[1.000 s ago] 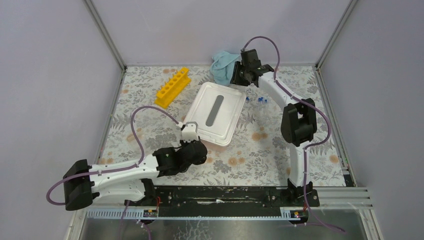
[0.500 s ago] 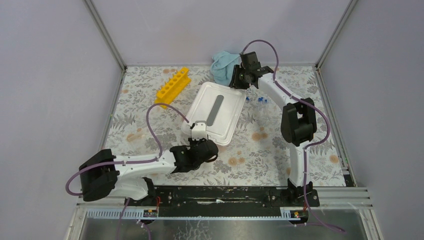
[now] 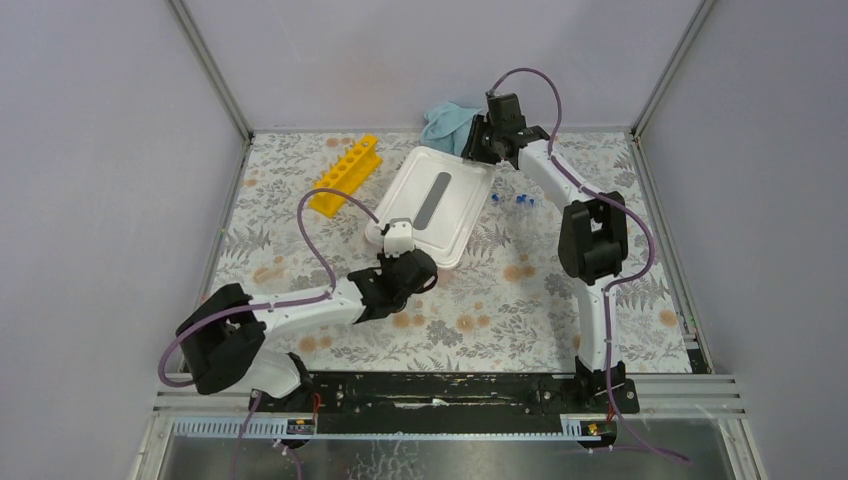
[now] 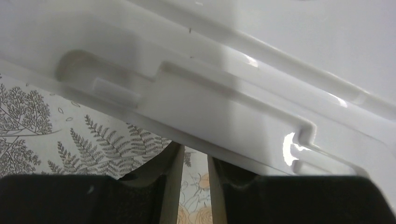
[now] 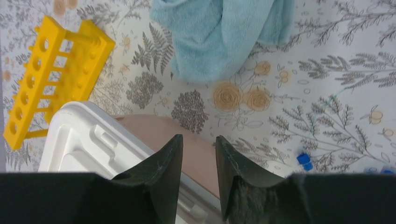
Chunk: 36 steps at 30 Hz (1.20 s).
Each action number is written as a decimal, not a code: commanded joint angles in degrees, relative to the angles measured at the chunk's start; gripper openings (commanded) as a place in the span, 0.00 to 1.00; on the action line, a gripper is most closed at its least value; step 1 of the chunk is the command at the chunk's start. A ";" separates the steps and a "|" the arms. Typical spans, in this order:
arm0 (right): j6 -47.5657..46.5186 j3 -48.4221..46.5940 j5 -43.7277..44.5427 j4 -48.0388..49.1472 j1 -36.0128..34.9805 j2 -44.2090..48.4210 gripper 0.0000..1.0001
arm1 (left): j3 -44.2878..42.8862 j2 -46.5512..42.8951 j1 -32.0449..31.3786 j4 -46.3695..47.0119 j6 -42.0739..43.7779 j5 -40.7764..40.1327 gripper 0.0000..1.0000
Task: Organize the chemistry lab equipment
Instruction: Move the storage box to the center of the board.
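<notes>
The yellow test-tube rack (image 3: 345, 172) (image 5: 51, 74) lies at the far left with its holes bare. Tiny blue-capped tubes (image 3: 520, 200) (image 5: 305, 161) lie loose on the cloth right of a white lidded box (image 3: 430, 205) (image 4: 233, 93) (image 5: 79, 140). My left gripper (image 3: 395, 238) (image 4: 192, 151) is at the box's near corner. Its fingers are a little apart, their tips hidden under the lid's rim, with only tablecloth showing between them. My right gripper (image 3: 478, 152) (image 5: 198, 140) is closed on the box's far right corner, one finger over the lid and one outside the pinkish wall.
A crumpled light-blue towel (image 3: 445, 122) (image 5: 219, 32) lies at the back edge, just beyond the right gripper. Grey walls with metal corner posts (image 3: 215, 80) close the table on three sides. The flower-print cloth (image 3: 520, 300) covers the tabletop.
The left arm has swung forward and right to the box's near corner, its fingers parting slightly. The box has slid toward the back and turned. The right gripper has shifted slightly.
</notes>
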<state>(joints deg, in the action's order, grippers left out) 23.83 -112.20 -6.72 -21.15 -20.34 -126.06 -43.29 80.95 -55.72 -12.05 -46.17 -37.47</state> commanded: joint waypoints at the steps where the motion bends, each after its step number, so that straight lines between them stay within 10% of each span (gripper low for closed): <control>1: 0.17 -2.41 -3.45 -3.42 -0.98 -1.64 0.39 | -4.25 2.67 4.35 9.21 3.41 -0.24 0.32; 36: 5.11 -6.89 -7.31 0.49 6.39 -7.74 0.39 | -28.46 23.79 23.99 13.99 20.27 14.52 0.32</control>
<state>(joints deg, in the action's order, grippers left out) 27.46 -119.77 -8.23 -14.96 -12.58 -131.55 -66.70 102.37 -31.77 -8.23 -28.32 -28.21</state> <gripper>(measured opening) 0.393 0.317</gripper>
